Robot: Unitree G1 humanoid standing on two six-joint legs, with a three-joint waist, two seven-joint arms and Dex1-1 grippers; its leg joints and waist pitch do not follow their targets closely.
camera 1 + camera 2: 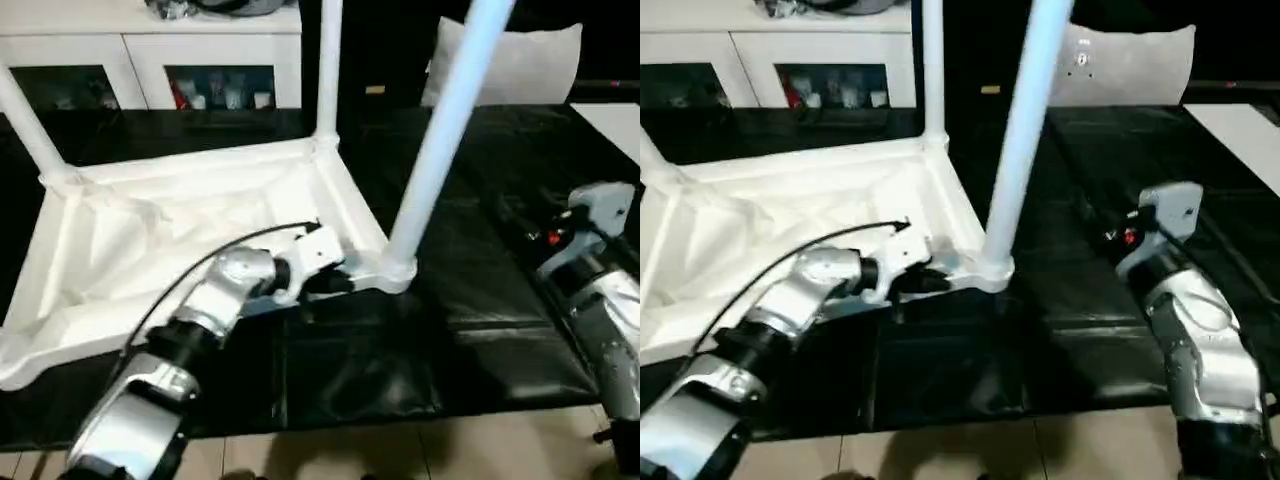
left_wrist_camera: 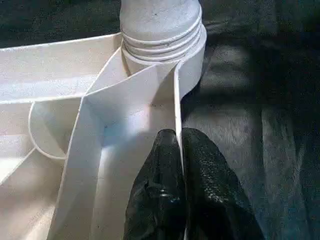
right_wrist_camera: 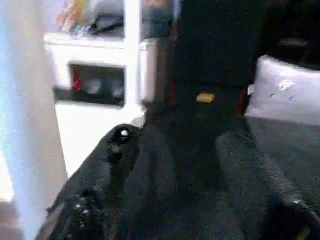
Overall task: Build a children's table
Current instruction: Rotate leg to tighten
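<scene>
- The children's table (image 1: 190, 235) was seen lying upside down on the black-covered worktable (image 1: 470, 310), its ribbed underside facing up.
- Three legs were seen standing in corner sockets: a near leg (image 1: 440, 130), a far leg (image 1: 328, 70) and one at the left (image 1: 25, 125).
- The left gripper (image 2: 181, 150) was clenched on the table's thin rim wall (image 2: 177, 105), just beside the near leg's socket (image 2: 162, 37).
- The right gripper (image 1: 1165, 215) was held above the worktable, apart from the table; whether its jaws were parted or closed could not be told.
- A white cabinet (image 1: 150, 50) was seen behind.
</scene>
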